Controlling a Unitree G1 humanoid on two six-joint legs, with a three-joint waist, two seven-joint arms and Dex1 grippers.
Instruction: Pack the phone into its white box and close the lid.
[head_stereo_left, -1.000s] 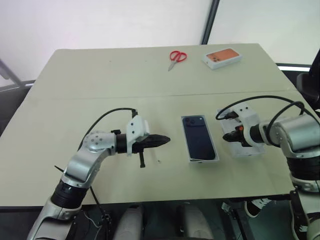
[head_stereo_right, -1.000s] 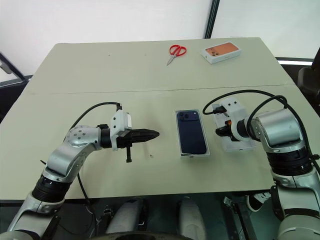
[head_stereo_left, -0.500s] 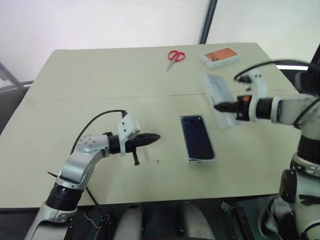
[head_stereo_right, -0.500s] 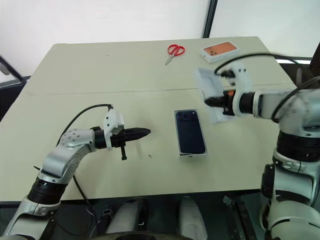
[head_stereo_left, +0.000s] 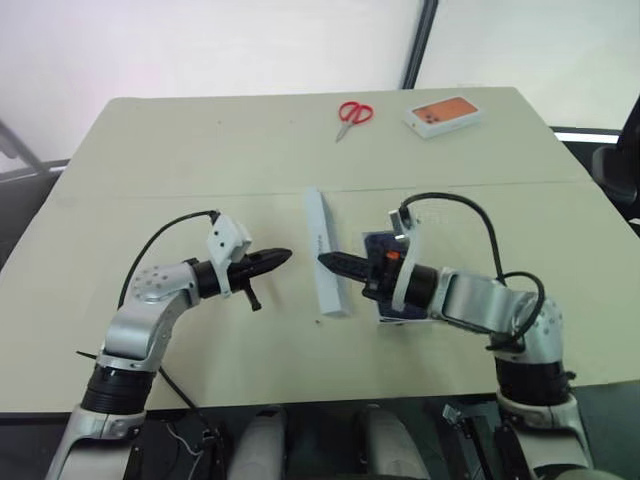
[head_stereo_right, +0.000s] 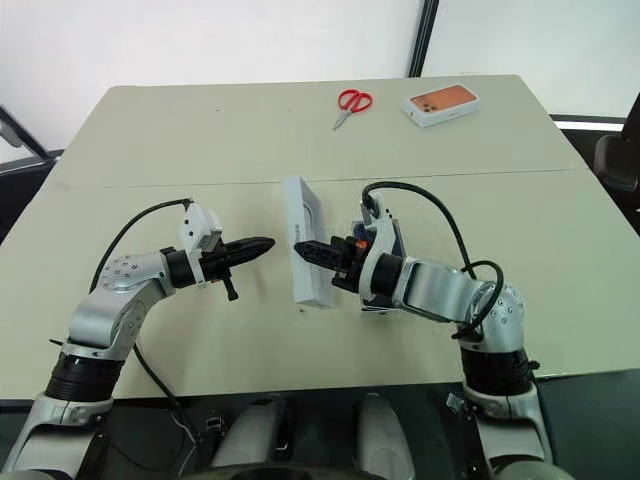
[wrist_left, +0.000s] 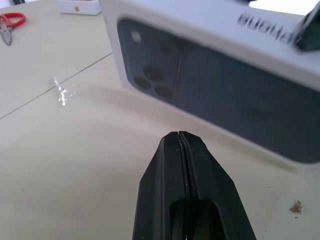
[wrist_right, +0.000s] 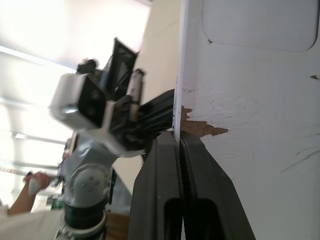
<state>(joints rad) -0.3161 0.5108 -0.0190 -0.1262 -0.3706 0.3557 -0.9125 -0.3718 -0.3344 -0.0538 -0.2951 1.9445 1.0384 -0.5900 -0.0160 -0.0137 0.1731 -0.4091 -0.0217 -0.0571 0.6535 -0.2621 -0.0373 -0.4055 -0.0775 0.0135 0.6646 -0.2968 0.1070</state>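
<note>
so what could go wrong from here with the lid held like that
The right gripper pinches only one thin wall of the lid, held up on edge beside the phone, so it could twist or slip out on the way over. The cardboard is already torn at the pinch, and it may rip further. The shut left gripper points at the lid's printed face from close by, so a small swing could knock them together.

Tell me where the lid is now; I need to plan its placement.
In the head views the lid stands on edge mid-table, pinched by the right gripper, between the left gripper and the phone.
</note>
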